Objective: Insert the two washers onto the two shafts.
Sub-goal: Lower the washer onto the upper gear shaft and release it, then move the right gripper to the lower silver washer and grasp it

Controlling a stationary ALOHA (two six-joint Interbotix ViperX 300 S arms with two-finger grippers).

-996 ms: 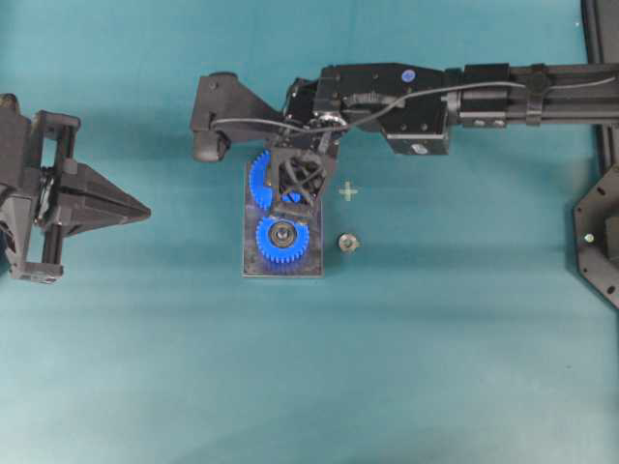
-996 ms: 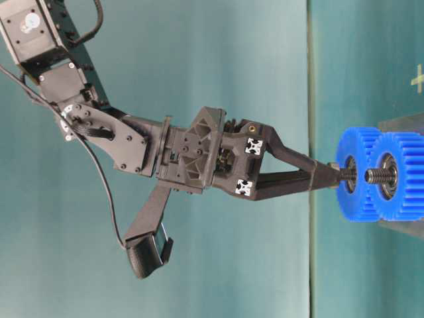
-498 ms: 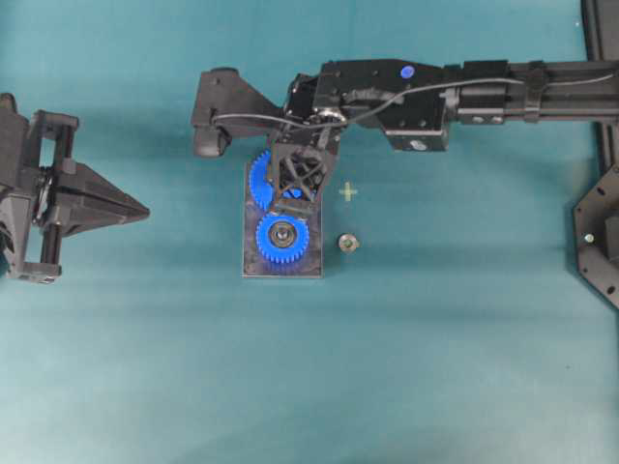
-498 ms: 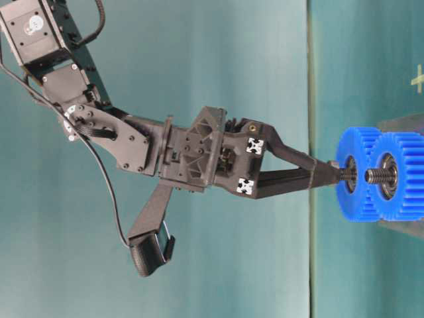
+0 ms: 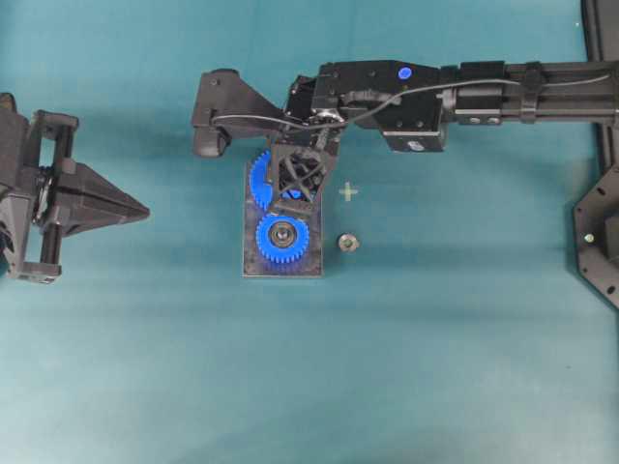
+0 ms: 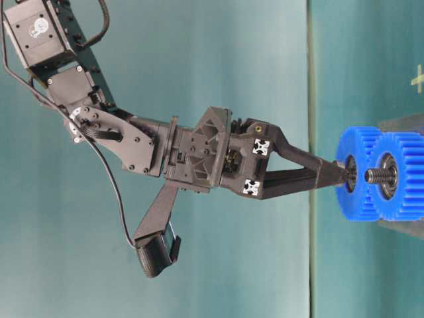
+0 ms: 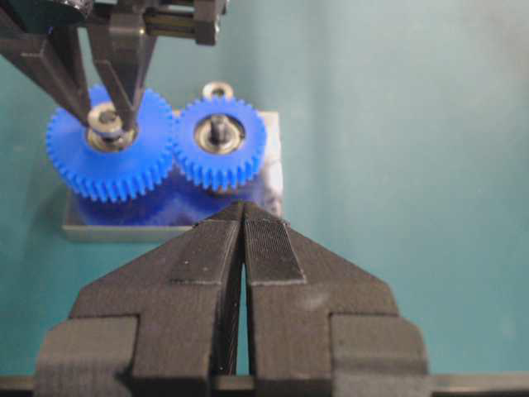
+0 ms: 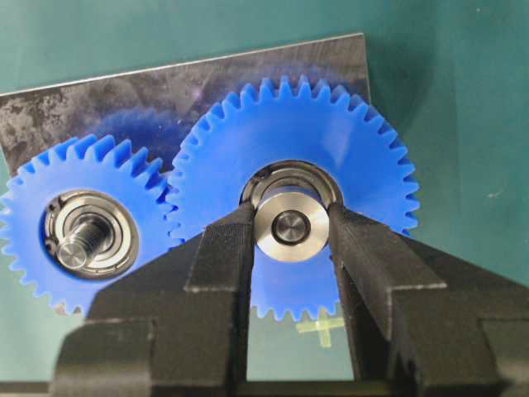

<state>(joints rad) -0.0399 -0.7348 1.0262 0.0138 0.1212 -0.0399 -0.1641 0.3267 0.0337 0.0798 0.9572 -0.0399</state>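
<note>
On shaft (image 8: 291, 226): washer (image 8: 291, 238), tool-gripped.

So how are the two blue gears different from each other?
The bigger gear has a shiny washer at its middle, held between the right gripper fingers. The smaller gear has a bare threaded shaft poking out, with nothing on it. The bigger gear has more teeth. Both are blue, sit on the same metal plate, and mesh together.
</note>
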